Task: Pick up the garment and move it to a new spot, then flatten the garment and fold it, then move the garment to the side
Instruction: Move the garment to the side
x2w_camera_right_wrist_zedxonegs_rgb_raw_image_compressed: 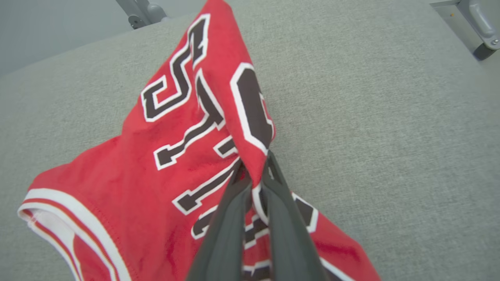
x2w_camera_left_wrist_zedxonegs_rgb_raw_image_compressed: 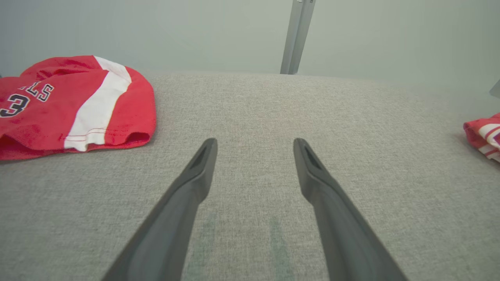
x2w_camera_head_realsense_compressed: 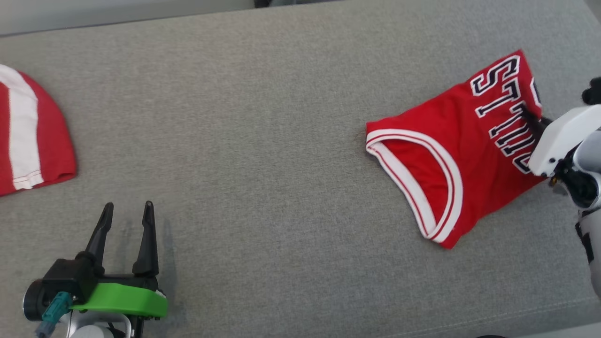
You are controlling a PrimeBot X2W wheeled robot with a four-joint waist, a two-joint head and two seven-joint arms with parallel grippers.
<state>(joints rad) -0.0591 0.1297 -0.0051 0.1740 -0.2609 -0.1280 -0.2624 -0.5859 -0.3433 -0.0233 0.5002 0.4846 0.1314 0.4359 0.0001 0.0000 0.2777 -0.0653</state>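
The garment [x2w_camera_head_realsense_compressed: 450, 141] is a red jersey with white trim and black-and-white lettering, lying folded at the right of the grey fabric surface [x2w_camera_head_realsense_compressed: 263, 117]. My right gripper [x2w_camera_head_realsense_compressed: 533, 117] comes in from the right edge and is shut on a raised fold of it near the lettering. In the right wrist view the two fingers [x2w_camera_right_wrist_zedxonegs_rgb_raw_image_compressed: 256, 168] pinch that fold of the garment [x2w_camera_right_wrist_zedxonegs_rgb_raw_image_compressed: 117, 187], which is pulled up into a ridge. My left gripper [x2w_camera_head_realsense_compressed: 129, 211] stands open at the lower left over bare fabric, far from the jersey. In the left wrist view its fingers [x2w_camera_left_wrist_zedxonegs_rgb_raw_image_compressed: 254, 146] hold nothing, and the garment's edge [x2w_camera_left_wrist_zedxonegs_rgb_raw_image_compressed: 482, 136] shows at far right.
A second red garment with a white stripe [x2w_camera_head_realsense_compressed: 28, 136] lies at the left edge, seen also in the left wrist view [x2w_camera_left_wrist_zedxonegs_rgb_raw_image_compressed: 74, 105]. The surface's far edge runs along the top, with a metal post [x2w_camera_left_wrist_zedxonegs_rgb_raw_image_compressed: 297, 35] behind it. A grey frame part [x2w_camera_right_wrist_zedxonegs_rgb_raw_image_compressed: 480, 27] stands past the right corner.
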